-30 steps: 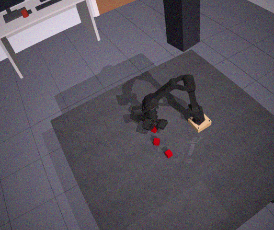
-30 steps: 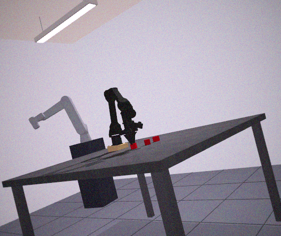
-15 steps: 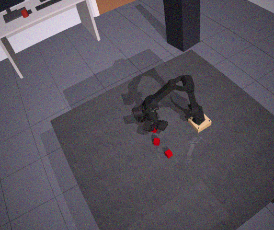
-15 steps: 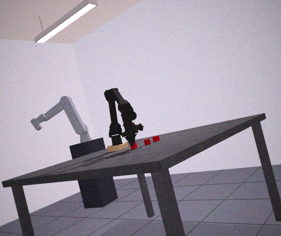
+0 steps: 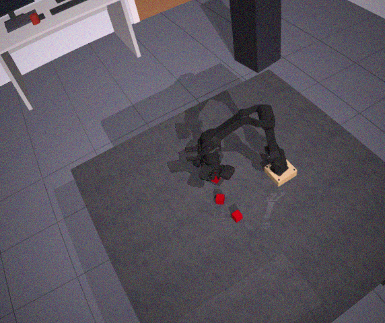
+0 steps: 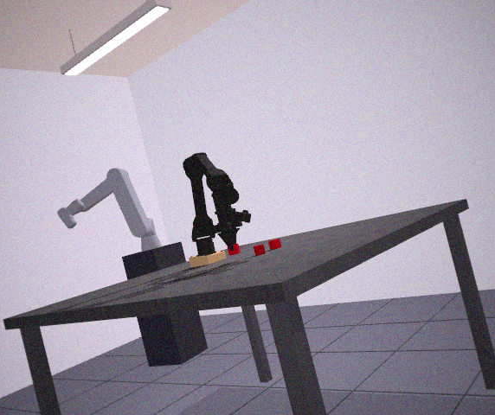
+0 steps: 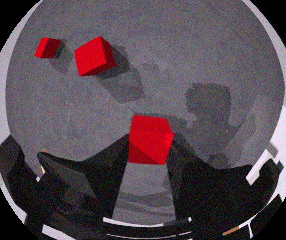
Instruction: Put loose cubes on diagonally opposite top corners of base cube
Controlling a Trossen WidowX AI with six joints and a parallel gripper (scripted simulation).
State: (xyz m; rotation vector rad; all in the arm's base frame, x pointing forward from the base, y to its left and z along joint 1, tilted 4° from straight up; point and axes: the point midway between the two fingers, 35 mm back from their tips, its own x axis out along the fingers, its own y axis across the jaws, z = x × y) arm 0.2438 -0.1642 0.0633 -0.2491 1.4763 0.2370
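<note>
My gripper (image 6: 232,246) (image 7: 150,142) is shut on a red cube (image 5: 215,180) (image 6: 234,250) (image 7: 151,150), with one finger on each side. The held cube appears to be slightly above the dark table; the arm partly hides it in the top view. A second red cube (image 5: 219,199) (image 6: 259,250) (image 7: 94,56) is separate from it. A third red cube (image 5: 237,216) (image 6: 274,244) (image 7: 48,48) is farther out and looks smaller in the wrist view. All three look alike, so I cannot tell which one is the fixed base cube.
The dark tabletop (image 5: 171,243) (image 6: 328,245) carries the arm's wooden mounting block (image 5: 281,180) (image 6: 207,259). A black pedestal (image 5: 257,34) (image 6: 167,330) stands beyond the table with a grey arm (image 6: 126,201) on it. A white desk (image 5: 64,21) is farther off.
</note>
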